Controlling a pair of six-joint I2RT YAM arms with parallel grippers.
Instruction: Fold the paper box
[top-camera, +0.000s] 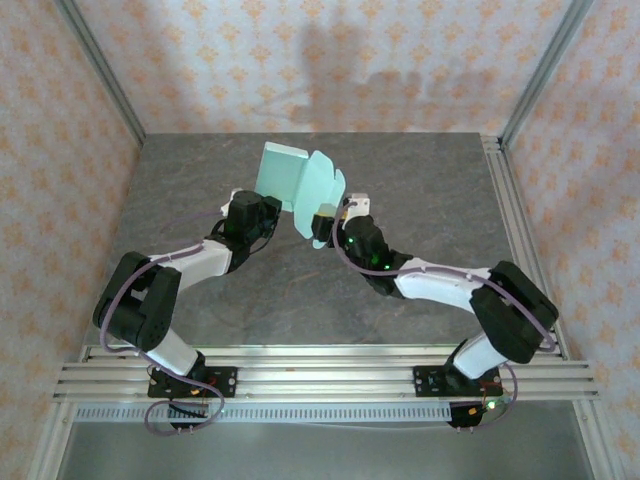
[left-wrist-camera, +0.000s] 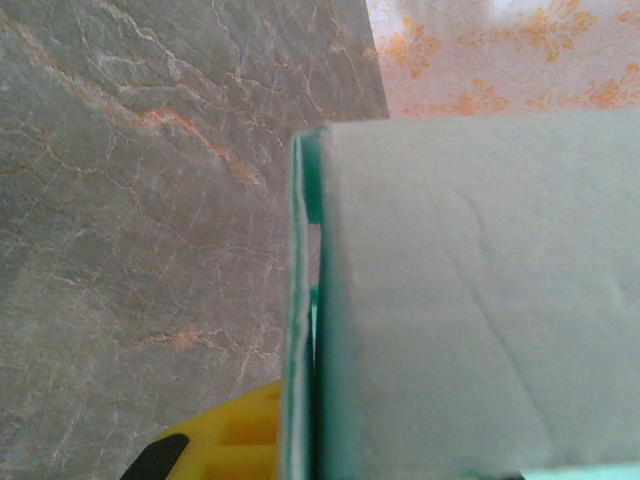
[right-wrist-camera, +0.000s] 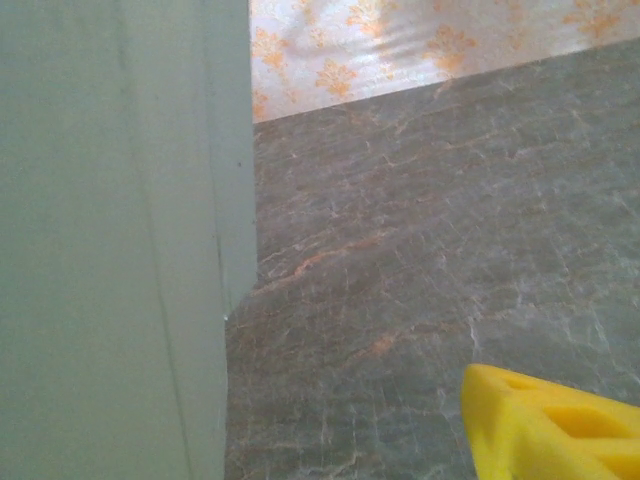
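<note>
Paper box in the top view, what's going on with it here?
Both arms meet over the middle of the table at the paper box: the left gripper at its lower left, the right gripper at its lower right. The box is partly folded, panels raised, rounded flaps open. In the left wrist view card sits right beside a yellow finger; whether either gripper is clamped can't be told.
</note>
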